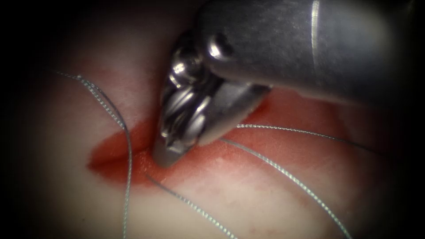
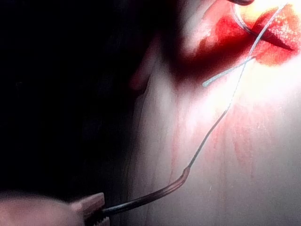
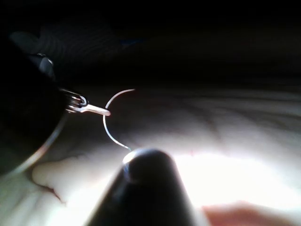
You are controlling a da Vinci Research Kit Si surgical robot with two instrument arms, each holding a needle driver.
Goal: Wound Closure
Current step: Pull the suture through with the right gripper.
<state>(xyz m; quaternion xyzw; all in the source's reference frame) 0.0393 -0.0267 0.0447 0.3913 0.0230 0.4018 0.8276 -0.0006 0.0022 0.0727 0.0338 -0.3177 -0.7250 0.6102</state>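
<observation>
My right tool (image 1: pixel 167 156) reaches in from the upper right, and its tip rests at the red cut (image 1: pixel 110 155) in the tissue (image 1: pixel 248 199). Thread (image 1: pixel 283 175) runs out from under it to the right, and another strand (image 1: pixel 127 146) crosses the cut's left end. My left tool (image 2: pixel 96 213) is shut on the curved needle (image 2: pixel 155 193), which hangs free above the tissue. Thread (image 2: pixel 216 125) leads from the needle's tail up to the cut. In the right wrist view the left tool (image 3: pixel 96 110) grips the needle (image 3: pixel 109 101) near mid-curve.
Red fluid (image 2: pixel 225 37) stains the tissue around the cut. A short cut end of thread (image 2: pixel 221 75) lies beside it. A further strand (image 1: pixel 195 208) trails toward the front edge of the endoscope view.
</observation>
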